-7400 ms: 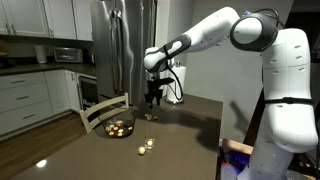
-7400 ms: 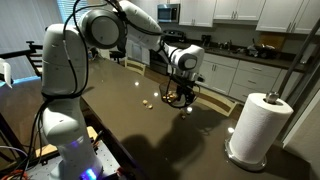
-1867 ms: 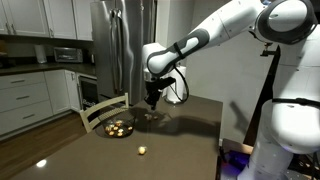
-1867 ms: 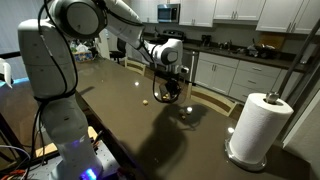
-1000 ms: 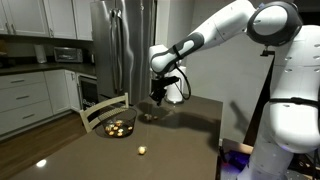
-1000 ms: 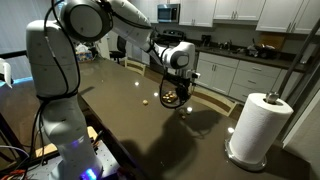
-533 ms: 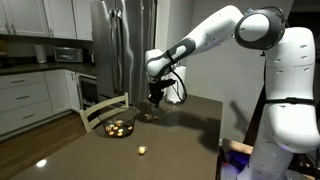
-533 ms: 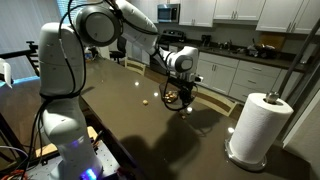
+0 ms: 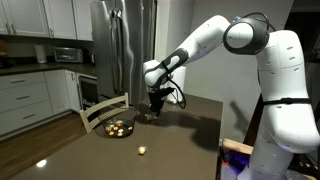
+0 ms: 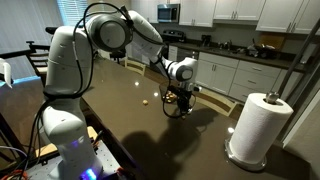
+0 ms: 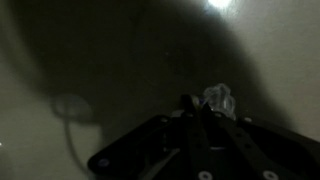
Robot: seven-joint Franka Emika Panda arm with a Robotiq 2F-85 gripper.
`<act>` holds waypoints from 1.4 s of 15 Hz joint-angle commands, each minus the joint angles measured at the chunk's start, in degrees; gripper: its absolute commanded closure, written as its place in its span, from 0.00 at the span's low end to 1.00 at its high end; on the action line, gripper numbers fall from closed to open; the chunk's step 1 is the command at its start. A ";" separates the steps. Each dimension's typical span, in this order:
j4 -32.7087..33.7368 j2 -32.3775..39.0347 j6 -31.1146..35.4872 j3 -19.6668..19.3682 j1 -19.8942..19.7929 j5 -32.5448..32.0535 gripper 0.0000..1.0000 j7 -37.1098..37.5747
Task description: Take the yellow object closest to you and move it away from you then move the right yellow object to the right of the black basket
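Observation:
My gripper (image 9: 155,103) hangs low over the dark table, just to the right of the black basket (image 9: 106,128). It is shut on a small yellow object (image 11: 218,98), which shows as a pale crumpled bit at the closed fingertips (image 11: 190,103) in the dim wrist view. The same gripper (image 10: 180,102) shows in both exterior views. A second yellow object (image 9: 142,150) lies alone on the table nearer the front edge and also shows from the opposite side (image 10: 146,101). The basket holds several yellowish pieces.
A paper towel roll (image 10: 258,125) stands on the table corner. A wooden chair (image 9: 100,110) is pushed up behind the basket. A steel fridge (image 9: 120,45) and kitchen cabinets lie beyond. The robot's white base (image 9: 252,171) stands at the table's side.
The arm has swung slightly and lowered the gripper towards the table beside the basket. The jaws closed. The lone yellow object on the table has not moved.

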 commanded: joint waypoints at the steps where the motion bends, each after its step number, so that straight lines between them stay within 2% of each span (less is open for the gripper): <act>1: 2.53 0.89 -1.61 0.28 -0.80 1.12 0.96 -0.33; 2: 3.18 0.73 -2.21 0.27 -0.87 1.23 0.96 -0.49; 3: 3.73 0.62 -2.51 0.25 -0.89 1.25 0.68 -0.47; 5: 5.03 0.48 -3.17 0.18 -0.93 1.11 0.61 -0.47; 14: 3.25 -0.65 -1.45 0.67 -0.76 1.14 0.03 -0.57; 16: 2.86 -1.86 -1.68 1.19 -0.49 1.09 0.00 -1.20; 21: 1.71 -5.64 -1.67 2.42 0.24 0.78 0.00 -1.83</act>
